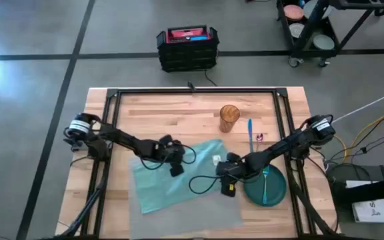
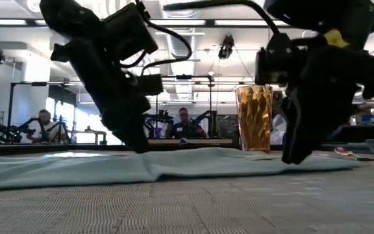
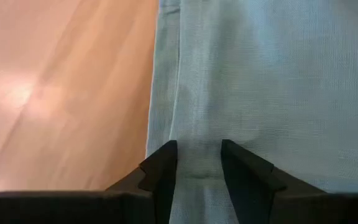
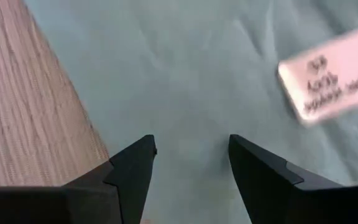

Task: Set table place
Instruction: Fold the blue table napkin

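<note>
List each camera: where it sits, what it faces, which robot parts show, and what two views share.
High: overhead, straight down on the table; both arms.
Low: table-top height, level across the placemat; both arms from below.
Left wrist: on the left gripper, over the teal napkin; own fingers.
Right wrist: on the right gripper, open over the napkin; own fingers.
Shared: high and low both show the amber glass.

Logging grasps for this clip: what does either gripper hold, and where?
The left gripper is open over the teal napkin near its edge, holding nothing. The right gripper is open above it, holding nothing.
</note>
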Motion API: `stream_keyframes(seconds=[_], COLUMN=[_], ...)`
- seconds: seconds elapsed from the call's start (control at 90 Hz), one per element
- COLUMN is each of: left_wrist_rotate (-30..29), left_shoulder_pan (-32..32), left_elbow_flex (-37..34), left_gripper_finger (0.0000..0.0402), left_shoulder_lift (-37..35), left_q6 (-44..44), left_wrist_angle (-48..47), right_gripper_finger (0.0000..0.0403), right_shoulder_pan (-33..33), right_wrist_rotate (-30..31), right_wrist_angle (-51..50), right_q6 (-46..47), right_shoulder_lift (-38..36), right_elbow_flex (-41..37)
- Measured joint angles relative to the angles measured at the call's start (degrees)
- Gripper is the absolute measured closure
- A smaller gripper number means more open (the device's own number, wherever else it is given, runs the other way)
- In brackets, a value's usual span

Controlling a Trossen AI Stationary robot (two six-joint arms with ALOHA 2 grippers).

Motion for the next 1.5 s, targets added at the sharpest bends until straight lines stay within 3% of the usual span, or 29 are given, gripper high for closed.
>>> stream_keyframes(seconds=[0.578,0.867,1.022,1.2,1.389,1.5], left_wrist_rotate=[0.0,3.95,7.14,8.86,12.0,11.68], left_shoulder_pan=[-0.02,-1.84,-6.99,-16.41,-26.74,-29.37], left_elbow_flex=[0.09,5.98,6.21,1.51,-4.07,-5.54], left_gripper_finger=[0.0288,0.0287,0.0287,0.0287,0.0287,0.0287], left_shoulder_lift=[-0.97,-7.19,-12.94,-16.6,-15.86,-14.03], left_q6=[-0.31,1.15,-2.64,-12.67,-20.28,-23.24], left_wrist_angle=[-2.89,-7.57,-13.57,-17.31,-14.83,-14.49], right_gripper_finger=[0.0217,0.0217,0.0217,0.0217,0.0217,0.0217], right_shoulder_pan=[2.37,1.99,2.2,2.88,2.86,2.99], right_wrist_rotate=[-0.4,-0.74,-0.85,-0.71,-0.2,-0.11], right_wrist_angle=[-1.81,-4.04,-5.77,-7.12,-6.45,-6.04], right_q6=[2.49,-1.66,-2.5,-4.61,-6.27,-6.3], right_shoulder_lift=[-0.35,-3.36,-5.14,-5.64,-4.46,-2.36], right_elbow_flex=[-0.97,1.73,2.35,1.97,1.45,1.45])
